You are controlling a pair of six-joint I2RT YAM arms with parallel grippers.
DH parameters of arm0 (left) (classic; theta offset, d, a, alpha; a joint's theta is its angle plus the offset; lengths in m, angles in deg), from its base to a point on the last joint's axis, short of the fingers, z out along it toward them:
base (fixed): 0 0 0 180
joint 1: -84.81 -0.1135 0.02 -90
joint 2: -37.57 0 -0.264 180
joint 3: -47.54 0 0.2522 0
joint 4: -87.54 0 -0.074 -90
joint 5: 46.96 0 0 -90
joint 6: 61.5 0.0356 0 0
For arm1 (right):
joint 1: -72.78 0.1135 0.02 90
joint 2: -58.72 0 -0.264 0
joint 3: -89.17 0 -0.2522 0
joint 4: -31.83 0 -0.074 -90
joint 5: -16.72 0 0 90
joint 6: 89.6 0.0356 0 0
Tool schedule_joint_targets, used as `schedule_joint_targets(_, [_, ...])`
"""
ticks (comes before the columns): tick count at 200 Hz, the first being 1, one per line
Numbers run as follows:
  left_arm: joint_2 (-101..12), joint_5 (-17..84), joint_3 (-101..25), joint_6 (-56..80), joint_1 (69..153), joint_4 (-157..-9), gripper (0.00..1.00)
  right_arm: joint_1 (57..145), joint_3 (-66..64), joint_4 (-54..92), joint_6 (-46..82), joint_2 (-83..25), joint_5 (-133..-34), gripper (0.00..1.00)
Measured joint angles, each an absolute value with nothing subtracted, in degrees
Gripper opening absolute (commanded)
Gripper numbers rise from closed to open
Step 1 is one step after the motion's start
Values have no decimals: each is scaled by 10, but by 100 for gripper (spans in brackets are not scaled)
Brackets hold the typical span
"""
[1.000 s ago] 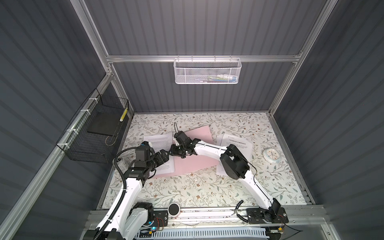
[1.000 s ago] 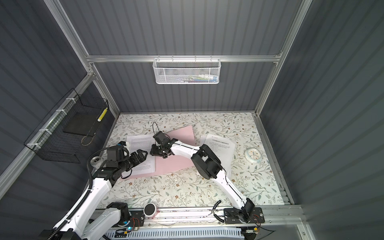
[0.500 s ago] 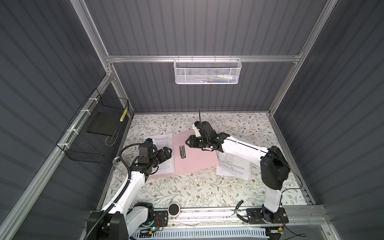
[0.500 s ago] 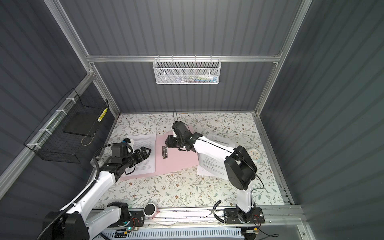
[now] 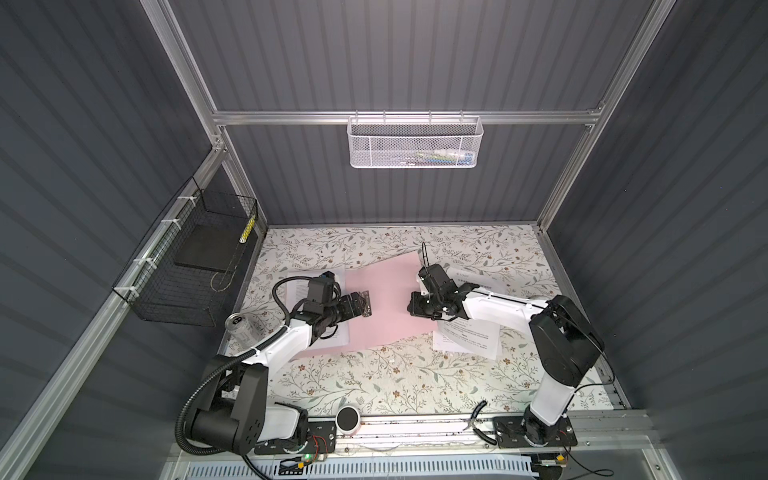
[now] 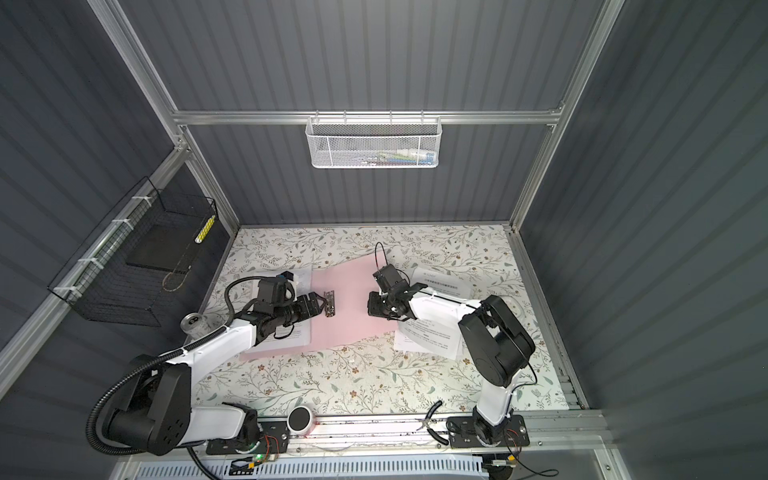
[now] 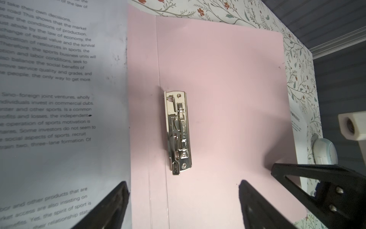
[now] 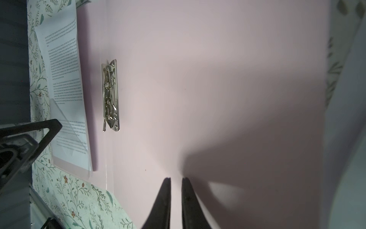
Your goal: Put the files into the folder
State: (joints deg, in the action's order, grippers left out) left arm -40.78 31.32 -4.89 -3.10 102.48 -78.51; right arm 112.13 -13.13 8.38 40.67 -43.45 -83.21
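The pink folder point(image 5: 390, 299) point(image 6: 353, 299) lies open and flat on the flowered table, with its silver clip point(image 5: 365, 304) point(image 7: 178, 132) point(image 8: 110, 95) beside the spine. My left gripper point(image 5: 361, 307) point(image 7: 183, 183) hovers open over the spine, right at the clip. My right gripper point(image 5: 410, 308) point(image 8: 174, 178) is over the right-hand cover, its fingers drawn together to a thin slit with nothing between them. One of the files point(image 5: 299, 291) point(image 7: 59, 99) lies on the left cover, partly under my left arm. More files point(image 5: 469, 336) point(image 6: 428, 336) lie right of the folder, under my right arm.
A drink can point(image 5: 239, 328) stands by the left wall near my left arm. A black wire basket point(image 5: 187, 270) hangs on that wall and a white mesh basket point(image 5: 415, 143) on the back wall. A round white device point(image 7: 324, 150) sits at the table's right side.
My right gripper has drawn back from the clip to the right cover and narrowed its jaws. My left gripper has moved in over the spine to the clip.
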Motion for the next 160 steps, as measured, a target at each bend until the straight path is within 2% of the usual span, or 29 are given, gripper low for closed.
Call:
schedule_joint_targets(54, [-458,315,-67,-17,1028,-789,82,1121,-123,113,420,-471,-862,0])
schedule_joint_targets(160, [-617,274,-144,-15,1029,-857,68,1111,-124,113,431,-499,-868,0])
